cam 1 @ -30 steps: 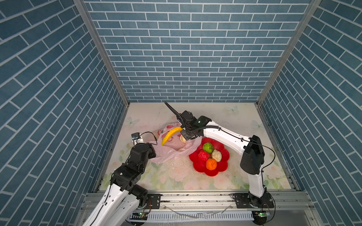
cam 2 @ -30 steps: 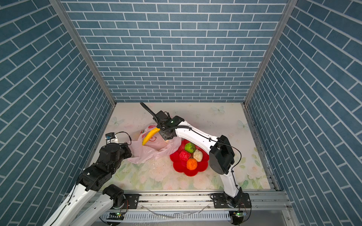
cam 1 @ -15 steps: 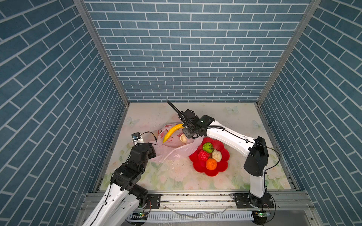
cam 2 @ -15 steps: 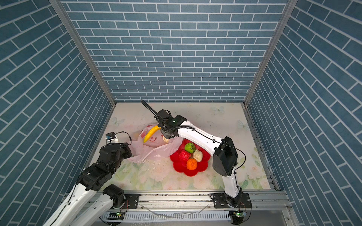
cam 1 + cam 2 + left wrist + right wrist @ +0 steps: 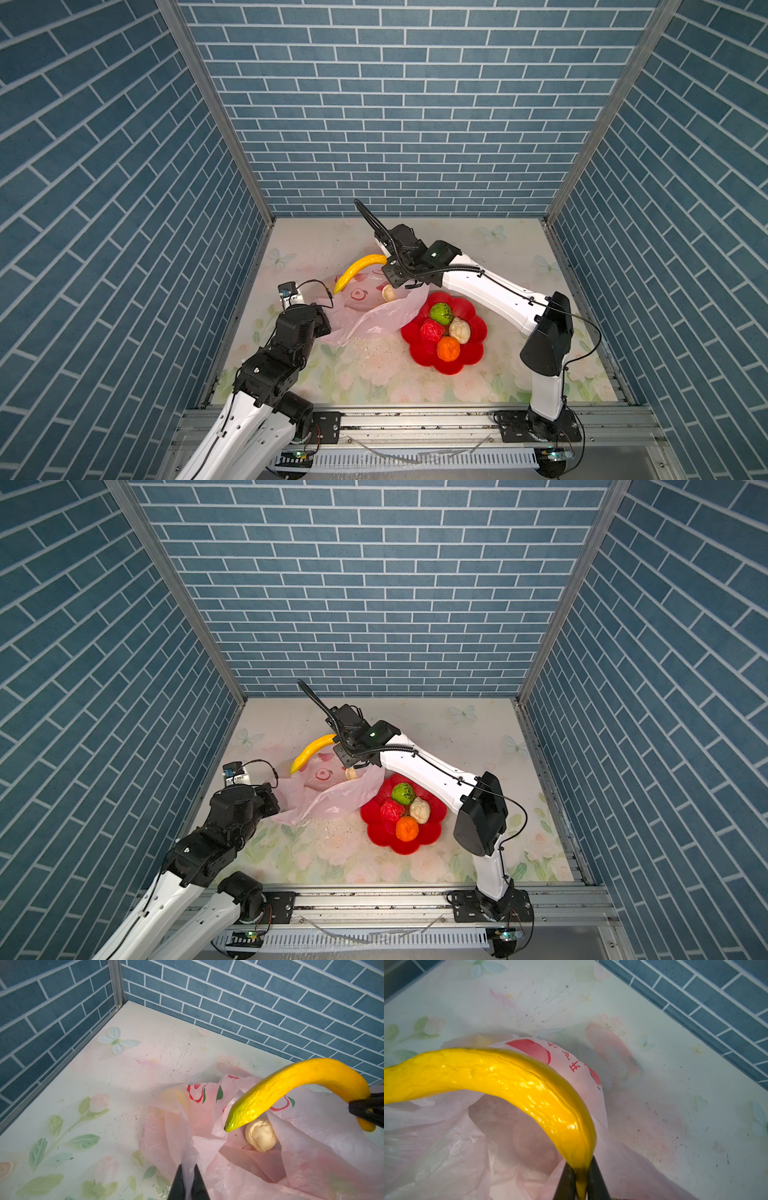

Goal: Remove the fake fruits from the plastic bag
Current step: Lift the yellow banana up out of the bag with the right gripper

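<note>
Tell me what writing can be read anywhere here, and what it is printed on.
"开": red print on the pink plastic bag, seen in the right wrist view.
Two smaller red characters beside it: too blurred to read.
Red fruit drawings with green leaves on the bag: pictures, no words.
The banana and the red dish: no writing visible.

Red "开" on plastic bag point(image 5: 452, 1142)

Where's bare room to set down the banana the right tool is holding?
The red dish is crowded at its middle by four fruits; only its outer lobes are bare. The table is bare in front of dish and pink bag, and along the back wall behind the bag. The banana hangs over the bag.
</note>
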Tool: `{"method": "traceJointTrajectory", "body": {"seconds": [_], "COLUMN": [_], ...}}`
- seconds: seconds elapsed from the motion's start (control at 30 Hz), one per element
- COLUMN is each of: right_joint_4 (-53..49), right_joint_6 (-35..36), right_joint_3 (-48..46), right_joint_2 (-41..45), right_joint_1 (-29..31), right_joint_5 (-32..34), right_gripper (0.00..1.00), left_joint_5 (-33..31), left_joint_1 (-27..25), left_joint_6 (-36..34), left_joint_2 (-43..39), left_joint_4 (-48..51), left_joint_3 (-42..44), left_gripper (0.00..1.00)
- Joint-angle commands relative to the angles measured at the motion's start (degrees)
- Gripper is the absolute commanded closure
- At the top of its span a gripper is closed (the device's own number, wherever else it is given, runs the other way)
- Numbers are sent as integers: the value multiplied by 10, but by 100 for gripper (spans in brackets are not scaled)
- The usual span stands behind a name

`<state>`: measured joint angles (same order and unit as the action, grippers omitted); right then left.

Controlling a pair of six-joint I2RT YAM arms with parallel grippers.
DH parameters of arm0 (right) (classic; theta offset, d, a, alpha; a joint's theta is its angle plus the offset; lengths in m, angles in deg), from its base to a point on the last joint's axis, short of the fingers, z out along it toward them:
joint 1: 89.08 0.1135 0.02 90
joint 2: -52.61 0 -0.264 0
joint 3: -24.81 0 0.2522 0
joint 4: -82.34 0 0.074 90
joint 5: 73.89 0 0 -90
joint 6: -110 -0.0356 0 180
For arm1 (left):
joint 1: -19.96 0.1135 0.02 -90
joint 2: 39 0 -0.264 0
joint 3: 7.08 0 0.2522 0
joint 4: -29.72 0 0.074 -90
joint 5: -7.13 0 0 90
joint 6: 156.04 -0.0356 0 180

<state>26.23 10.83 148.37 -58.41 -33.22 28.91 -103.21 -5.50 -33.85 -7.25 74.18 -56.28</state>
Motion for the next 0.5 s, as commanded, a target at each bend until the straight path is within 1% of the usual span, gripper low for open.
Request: {"method": "traceJointTrajectory", "body": {"seconds": [0.0,0.23,0.37,0.47], "right_joint_4": [33,70,62,29], "right_joint_6": [-14,-41,-37,-36], "right_joint_3": [38,59,77,91], "right_joint_2": [2,-9,-6,4], "right_joint_1": [-1,0,0,-6], "right_joint_5": [-15,-36,-26,-6], "right_gripper": [97,97,97,97], "left_joint_5": [0,0,1,1], "left_joint_1": [2,3,3,3], "left_joint_6": [3,4,2,2], "left_joint_2": [-5,-11,-12,-14], "left_joint_4": [-4,-4,-3,-3], "left_joint_3": [-3,-2,-2,-2], "left_gripper": [91,91,91,91]}}
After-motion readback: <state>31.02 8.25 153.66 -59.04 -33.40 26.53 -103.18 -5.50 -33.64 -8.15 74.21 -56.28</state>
